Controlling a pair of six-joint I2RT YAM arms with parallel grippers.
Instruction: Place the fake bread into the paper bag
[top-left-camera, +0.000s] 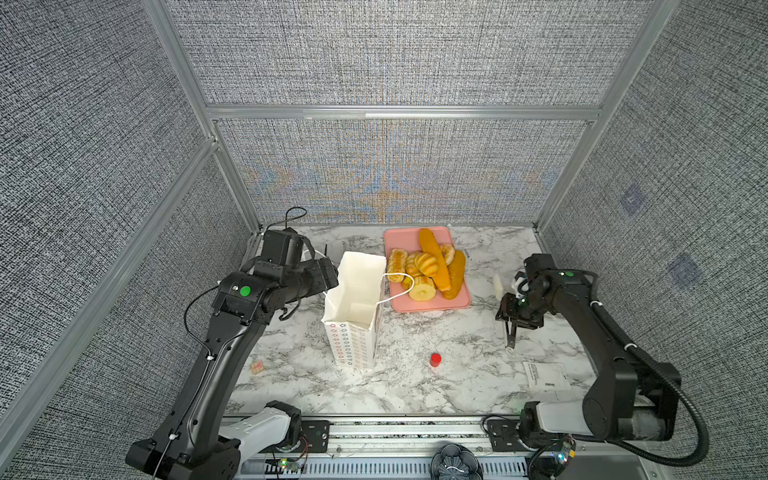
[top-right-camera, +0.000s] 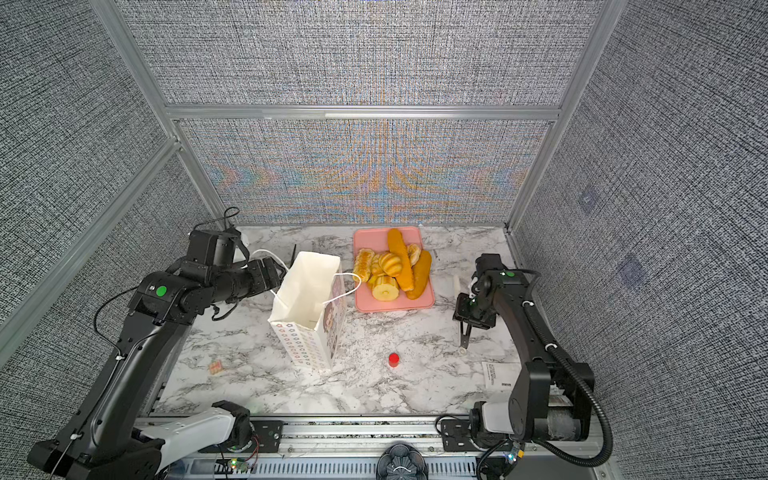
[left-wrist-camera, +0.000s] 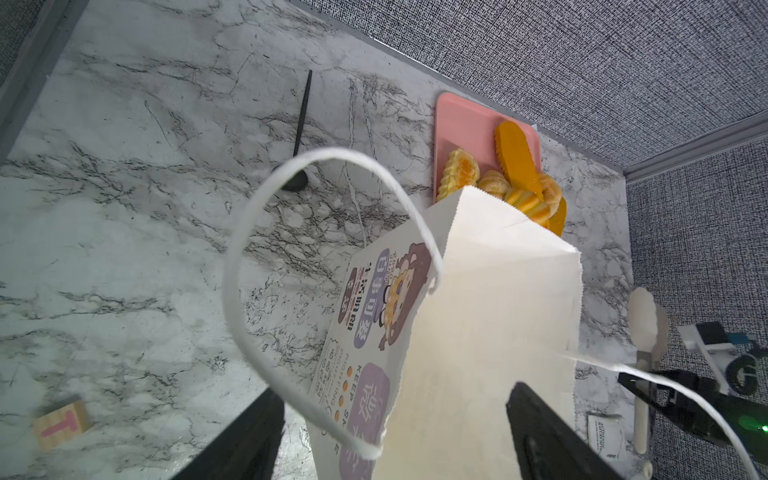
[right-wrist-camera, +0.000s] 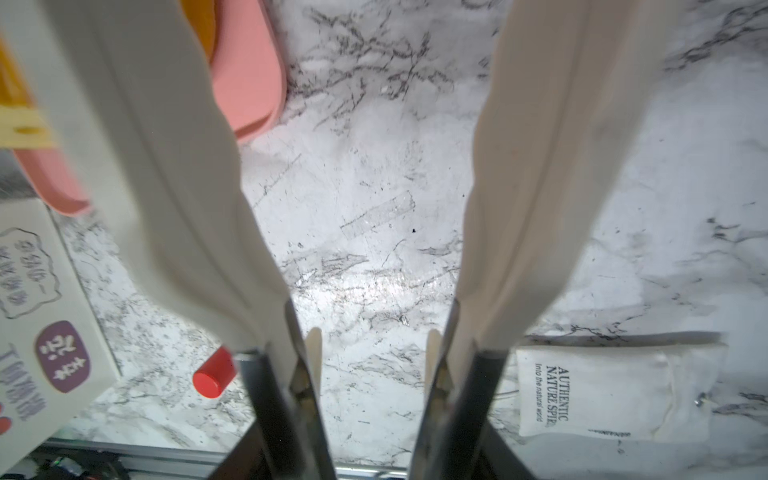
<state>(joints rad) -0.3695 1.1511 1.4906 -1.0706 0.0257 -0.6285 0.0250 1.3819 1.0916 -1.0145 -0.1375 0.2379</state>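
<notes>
The fake bread (top-left-camera: 428, 266) (top-right-camera: 390, 266) lies heaped on a pink tray (top-left-camera: 401, 239) at the back. Left of the tray the paper bag (top-left-camera: 357, 291) (top-right-camera: 307, 291) stands upright with its mouth open, and only white paper shows inside. My left gripper (top-left-camera: 332, 274) (left-wrist-camera: 392, 392) is open at the bag's left rim, both fingers outside the wall. A cord handle (left-wrist-camera: 249, 257) loops in front of it. My right gripper (top-left-camera: 510, 328) (right-wrist-camera: 370, 353) hovers right of the tray, part open around cream-headed tongs (right-wrist-camera: 174, 174). The tongs' blades stand apart with nothing between them.
A small red cylinder (top-left-camera: 435, 359) stands in front of the tray. A wooden letter block (top-left-camera: 256, 366) lies at the front left and a printed pouch (top-left-camera: 544, 374) at the front right. A black spoon (left-wrist-camera: 299, 133) lies behind the bag. Grey walls close three sides.
</notes>
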